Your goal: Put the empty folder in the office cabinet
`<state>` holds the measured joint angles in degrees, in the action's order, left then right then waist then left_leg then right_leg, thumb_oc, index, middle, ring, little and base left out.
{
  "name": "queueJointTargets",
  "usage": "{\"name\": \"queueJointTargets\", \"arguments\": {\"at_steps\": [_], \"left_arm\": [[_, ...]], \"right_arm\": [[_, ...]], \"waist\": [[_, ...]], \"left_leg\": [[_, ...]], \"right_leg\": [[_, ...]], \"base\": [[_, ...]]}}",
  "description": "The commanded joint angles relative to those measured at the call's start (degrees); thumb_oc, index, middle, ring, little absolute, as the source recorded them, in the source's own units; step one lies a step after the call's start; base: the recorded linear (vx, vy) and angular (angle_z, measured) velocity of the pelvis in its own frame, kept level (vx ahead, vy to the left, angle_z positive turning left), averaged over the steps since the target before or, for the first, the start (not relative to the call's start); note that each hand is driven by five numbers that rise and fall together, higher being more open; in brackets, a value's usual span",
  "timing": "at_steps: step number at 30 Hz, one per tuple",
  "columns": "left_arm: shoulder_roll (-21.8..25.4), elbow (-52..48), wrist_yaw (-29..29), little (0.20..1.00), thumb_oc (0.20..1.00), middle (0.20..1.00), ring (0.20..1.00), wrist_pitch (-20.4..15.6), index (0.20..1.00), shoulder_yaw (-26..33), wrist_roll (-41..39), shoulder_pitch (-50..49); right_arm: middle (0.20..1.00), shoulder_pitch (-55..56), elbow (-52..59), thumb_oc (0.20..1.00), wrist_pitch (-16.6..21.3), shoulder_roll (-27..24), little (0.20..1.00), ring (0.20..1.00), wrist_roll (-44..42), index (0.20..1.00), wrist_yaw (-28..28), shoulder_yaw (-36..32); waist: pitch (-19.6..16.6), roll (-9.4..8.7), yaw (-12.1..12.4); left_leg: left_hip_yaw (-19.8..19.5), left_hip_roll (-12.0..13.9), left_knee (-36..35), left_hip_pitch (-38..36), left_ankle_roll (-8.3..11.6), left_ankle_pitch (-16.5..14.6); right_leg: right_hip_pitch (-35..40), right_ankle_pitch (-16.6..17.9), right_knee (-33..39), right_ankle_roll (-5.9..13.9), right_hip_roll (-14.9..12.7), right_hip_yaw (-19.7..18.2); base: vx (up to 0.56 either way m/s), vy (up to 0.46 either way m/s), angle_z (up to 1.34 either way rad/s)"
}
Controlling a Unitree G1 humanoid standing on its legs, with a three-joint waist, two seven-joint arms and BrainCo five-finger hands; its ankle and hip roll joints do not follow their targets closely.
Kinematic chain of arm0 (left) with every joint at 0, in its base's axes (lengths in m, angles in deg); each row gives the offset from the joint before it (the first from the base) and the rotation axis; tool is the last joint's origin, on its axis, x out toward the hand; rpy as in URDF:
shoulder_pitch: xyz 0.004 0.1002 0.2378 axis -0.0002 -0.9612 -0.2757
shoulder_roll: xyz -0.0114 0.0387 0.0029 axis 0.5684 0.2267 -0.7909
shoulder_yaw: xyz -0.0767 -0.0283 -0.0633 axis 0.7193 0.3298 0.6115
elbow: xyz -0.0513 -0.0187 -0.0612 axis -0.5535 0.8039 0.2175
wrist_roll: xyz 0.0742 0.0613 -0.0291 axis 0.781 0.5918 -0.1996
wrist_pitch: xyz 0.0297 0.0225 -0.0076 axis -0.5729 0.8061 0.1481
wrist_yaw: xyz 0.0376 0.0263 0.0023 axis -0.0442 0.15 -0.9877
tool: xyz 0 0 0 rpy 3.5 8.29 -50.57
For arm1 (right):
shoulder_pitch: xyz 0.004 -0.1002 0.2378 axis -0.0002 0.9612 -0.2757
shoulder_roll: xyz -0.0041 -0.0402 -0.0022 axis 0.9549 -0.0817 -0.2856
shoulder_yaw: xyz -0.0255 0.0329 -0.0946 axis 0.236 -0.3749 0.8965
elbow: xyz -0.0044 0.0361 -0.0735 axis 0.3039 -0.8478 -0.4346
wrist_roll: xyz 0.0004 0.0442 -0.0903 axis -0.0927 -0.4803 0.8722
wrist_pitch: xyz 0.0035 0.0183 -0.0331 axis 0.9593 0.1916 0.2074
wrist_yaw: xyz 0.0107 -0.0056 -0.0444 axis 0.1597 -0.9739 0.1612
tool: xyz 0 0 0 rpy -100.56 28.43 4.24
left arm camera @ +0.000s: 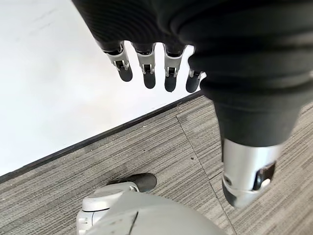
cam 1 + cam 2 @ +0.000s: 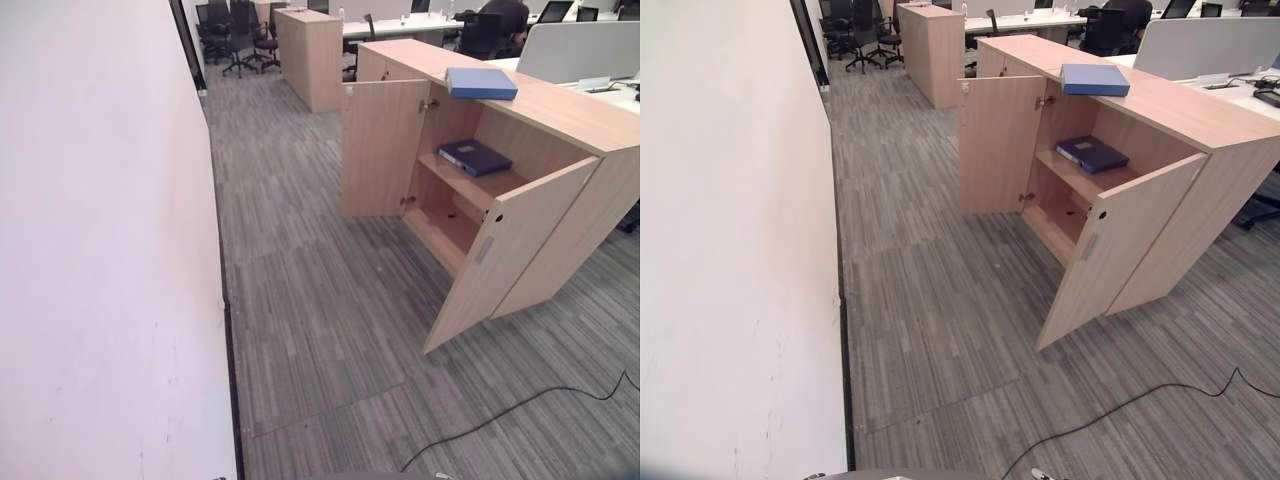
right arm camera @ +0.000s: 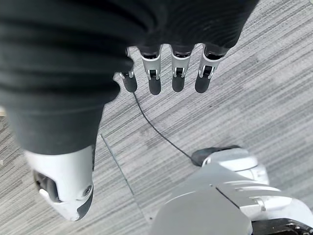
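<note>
A light blue folder (image 2: 481, 82) lies flat on top of the wooden office cabinet (image 2: 560, 110) at the right. Both cabinet doors stand open, the near door (image 2: 505, 255) swung toward me. Inside, a dark blue folder (image 2: 474, 156) rests on the upper shelf. My left hand (image 1: 156, 68) hangs over the carpet beside the white wall, fingers straight and holding nothing. My right hand (image 3: 166, 73) hangs over the carpet too, fingers relaxed and empty. Both hands are far from the cabinet.
A white wall (image 2: 100, 250) runs along the left. Grey striped carpet (image 2: 310, 300) lies between the wall and the cabinet. A second wooden cabinet (image 2: 311, 55), desks and black office chairs (image 2: 235, 35) stand at the back. A person (image 2: 500, 25) sits at a far desk.
</note>
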<state>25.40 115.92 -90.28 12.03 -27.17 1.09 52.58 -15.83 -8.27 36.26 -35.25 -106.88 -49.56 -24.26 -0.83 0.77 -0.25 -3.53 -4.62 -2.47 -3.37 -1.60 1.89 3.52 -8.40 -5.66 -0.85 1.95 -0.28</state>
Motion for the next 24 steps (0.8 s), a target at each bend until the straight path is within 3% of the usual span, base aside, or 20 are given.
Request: {"name": "queueJointTargets", "arguments": {"at_steps": [1,24], "left_arm": [[-0.3,2.7,1.4,1.000,1.000,1.000,1.000,-0.2,1.000,2.4,-0.8,1.8],[0.4,2.3,2.9,1.000,1.000,1.000,1.000,-0.5,1.000,1.4,0.2,2.2]], "right_arm": [[1.000,-2.3,-1.2,1.000,0.9,-0.4,1.000,1.000,-0.8,1.000,-0.7,1.2],[1.000,-1.8,-1.2,1.000,0.5,-0.9,1.000,1.000,0.2,1.000,-2.4,1.6]], "waist": [[0.1,-1.76,-0.2],[0.8,-1.59,-0.4]], "left_leg": [[-6.6,-1.1,-2.5,-4.4,1.42,-5.9],[-5.8,-1.8,-2.5,-3.4,0.78,-5.7]], "right_leg": [[0.6,11.9,10.7,7.72,-1.9,-4.5],[-1.0,13.4,10.7,8.11,-2.7,-5.6]], "base": [[0.00,0.000,0.00],[-0.01,0.014,-0.01]]}}
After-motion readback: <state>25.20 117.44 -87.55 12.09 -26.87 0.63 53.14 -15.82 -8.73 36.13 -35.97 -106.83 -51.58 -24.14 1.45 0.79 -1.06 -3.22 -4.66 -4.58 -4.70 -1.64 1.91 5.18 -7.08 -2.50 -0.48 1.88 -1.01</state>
